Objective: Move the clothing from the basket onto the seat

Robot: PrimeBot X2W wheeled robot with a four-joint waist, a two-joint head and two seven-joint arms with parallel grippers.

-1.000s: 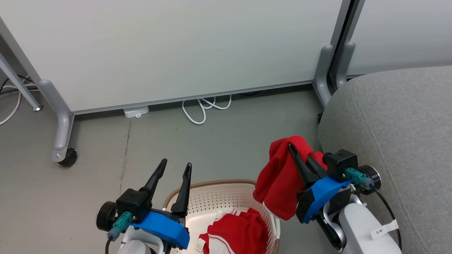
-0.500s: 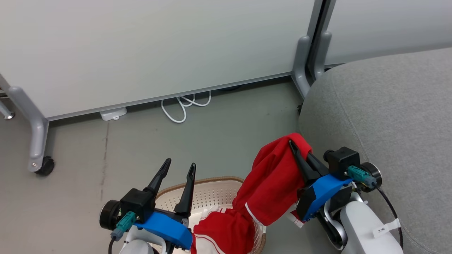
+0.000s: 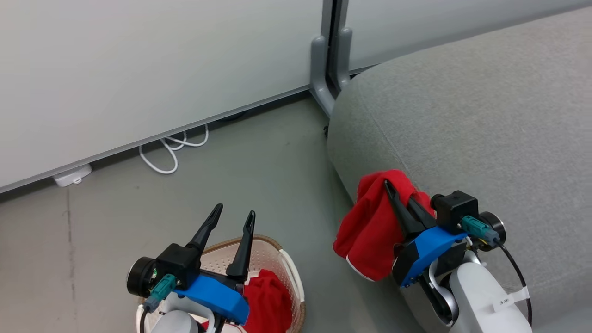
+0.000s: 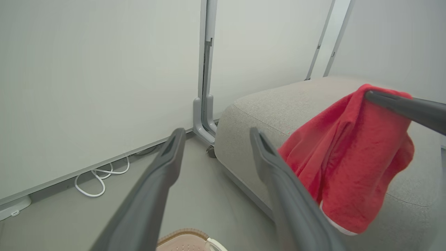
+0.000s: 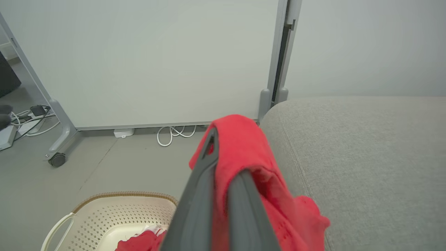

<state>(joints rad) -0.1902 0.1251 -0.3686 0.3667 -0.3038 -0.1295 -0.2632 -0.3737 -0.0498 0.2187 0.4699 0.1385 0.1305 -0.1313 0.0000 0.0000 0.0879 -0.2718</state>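
Floor (image 3: 259, 157): smooth, grey-green.
Partition panels (image 3: 138, 69): pale, edged in grey metal.
Post (image 3: 329, 69): grey, between two panels, with curved feet on the floor.
Cable (image 3: 169, 150): white, loosely looped at the panel's foot.
Box (image 3: 71, 175): small, white, under the panel edge.
Caster (image 5: 57, 159): black, under a grey panel leg.
Loose cables (image 5: 31, 116): on the floor near that leg.

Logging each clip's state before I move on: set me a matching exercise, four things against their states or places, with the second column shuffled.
Column A
1. left end effector
2. right end effector
3. basket
4. white cable

Column B
a. looped on the floor
b. shut on a red garment, near the grey seat
c. open, nothing between its fingers
d. contains a second red garment

Pairs: 1-c; 2-b; 3-d; 4-a
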